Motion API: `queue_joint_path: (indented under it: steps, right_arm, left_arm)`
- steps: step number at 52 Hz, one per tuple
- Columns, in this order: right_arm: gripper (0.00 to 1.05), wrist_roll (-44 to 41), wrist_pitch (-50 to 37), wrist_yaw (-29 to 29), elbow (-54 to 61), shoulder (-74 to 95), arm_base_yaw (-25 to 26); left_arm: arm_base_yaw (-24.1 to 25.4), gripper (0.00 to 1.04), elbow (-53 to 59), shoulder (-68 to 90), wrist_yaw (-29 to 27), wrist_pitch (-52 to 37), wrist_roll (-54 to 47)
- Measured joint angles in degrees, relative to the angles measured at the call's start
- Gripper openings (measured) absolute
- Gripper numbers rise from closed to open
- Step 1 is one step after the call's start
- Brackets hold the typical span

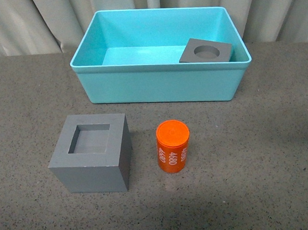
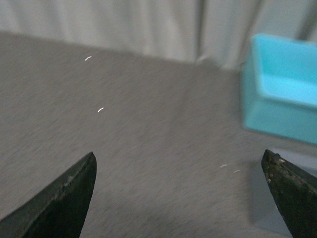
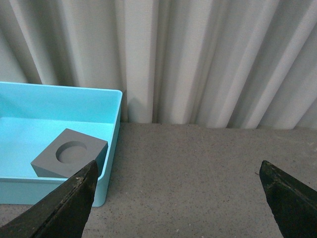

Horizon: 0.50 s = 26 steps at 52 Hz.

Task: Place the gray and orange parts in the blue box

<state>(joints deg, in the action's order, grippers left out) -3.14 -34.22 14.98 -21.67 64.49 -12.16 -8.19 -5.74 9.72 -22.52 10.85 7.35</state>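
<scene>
Round-recess gray cube [image 1: 205,51] lies in the blue box [image 1: 157,85] at 2 o'clock; square-recess cube [image 1: 93,152] and orange cylinder [image 1: 173,146] stand on the worktop [image 1: 265,170]. Left pincer [image 2: 178,163] and right pincer [image 3: 178,166] gape wide, empty.

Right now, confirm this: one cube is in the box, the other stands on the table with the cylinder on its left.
Not quite: the cylinder stands right of the table cube, not left, as the front view shows. The other cube is in the box.
</scene>
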Motion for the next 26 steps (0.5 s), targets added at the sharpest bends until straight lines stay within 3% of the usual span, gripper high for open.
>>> queue_joint_path:
  steps: [4, 7, 15, 26]
  right_arm:
    - [0.95, -0.2, 0.0, 0.1, 0.0, 0.0, 0.0]
    - [0.95, -0.3, 0.0, 0.1, 0.0, 0.0, 0.0]
    - [0.95, -0.4, 0.0, 0.1, 0.0, 0.0, 0.0]
    - [0.95, -0.4, 0.0, 0.1, 0.0, 0.0, 0.0]
  left_arm:
    - [-3.3, 0.98, -1.0, 6.9, -7.4, -0.9, 3.6]
    - [-4.4, 0.98, -2.8, 15.6, -8.0, -6.9, 7.8]
    - [-4.2, 0.98, -11.9, 40.0, 2.3, -21.7, 12.5]
    - [-3.8, 0.98, -20.6, 63.2, 15.7, -23.3, 10.0]
